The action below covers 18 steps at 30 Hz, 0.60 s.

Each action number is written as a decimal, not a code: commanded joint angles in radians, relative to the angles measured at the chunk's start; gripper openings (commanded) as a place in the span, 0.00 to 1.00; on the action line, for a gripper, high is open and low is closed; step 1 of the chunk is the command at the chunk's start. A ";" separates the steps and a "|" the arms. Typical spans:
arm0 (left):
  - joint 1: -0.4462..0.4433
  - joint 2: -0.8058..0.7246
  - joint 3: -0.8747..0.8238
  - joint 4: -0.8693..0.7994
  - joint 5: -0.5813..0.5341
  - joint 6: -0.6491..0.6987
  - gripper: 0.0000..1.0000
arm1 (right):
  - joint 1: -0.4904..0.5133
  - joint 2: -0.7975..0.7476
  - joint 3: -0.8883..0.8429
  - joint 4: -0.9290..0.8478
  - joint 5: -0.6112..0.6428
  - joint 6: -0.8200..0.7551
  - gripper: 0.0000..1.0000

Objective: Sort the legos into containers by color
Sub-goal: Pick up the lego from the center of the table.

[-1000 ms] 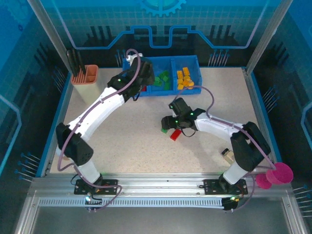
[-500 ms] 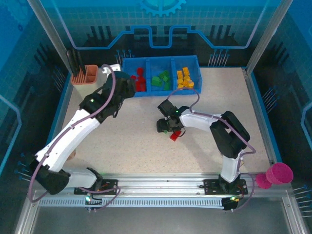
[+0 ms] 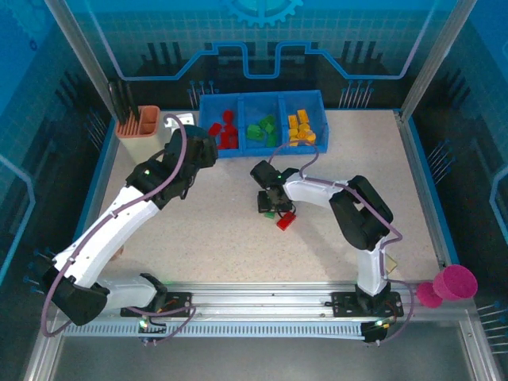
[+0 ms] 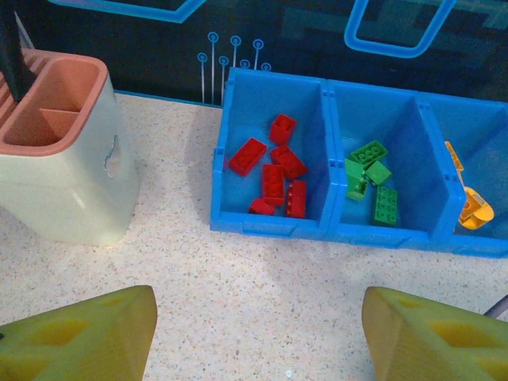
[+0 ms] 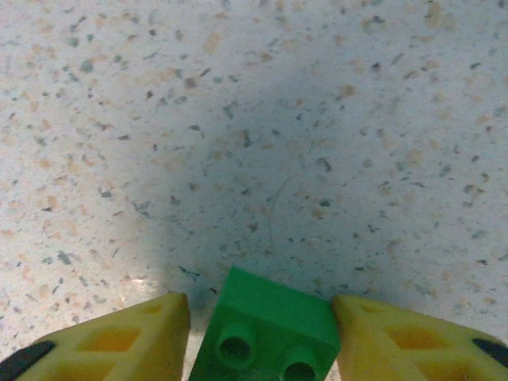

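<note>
The long blue bin (image 3: 262,100) stands at the back, with red legos (image 3: 226,132) in its left compartment, green ones (image 3: 262,129) in the middle and orange ones (image 3: 300,127) on the right. My left gripper (image 3: 200,145) hovers just in front of the bin's left end. It is open and empty (image 4: 258,333), facing the red legos (image 4: 274,171) and the green ones (image 4: 369,171). My right gripper (image 3: 268,200) is down at mid-table, closing on a green lego (image 5: 266,333) that rests on the table. A loose red lego (image 3: 286,220) lies right beside it.
A peach slotted holder (image 3: 139,123) with dark tools stands left of the bin, close to my left gripper (image 4: 55,159). A pink cup (image 3: 454,282) sits off the table's front right corner. Raised blue edging borders the table.
My left arm has pulled back from over the bin to the table in front of it, jaws opening. My right gripper moved down over the green lego and is closing on it.
</note>
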 commanded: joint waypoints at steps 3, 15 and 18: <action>0.002 -0.023 -0.028 0.025 0.080 0.048 0.71 | 0.047 0.081 0.025 0.014 -0.017 -0.028 0.39; -0.030 -0.155 -0.226 -0.017 0.315 0.011 0.72 | -0.005 -0.154 0.053 -0.052 0.114 -0.345 0.27; -0.069 -0.185 -0.291 -0.007 0.370 -0.031 0.77 | -0.047 -0.161 0.132 -0.031 0.098 -0.469 0.27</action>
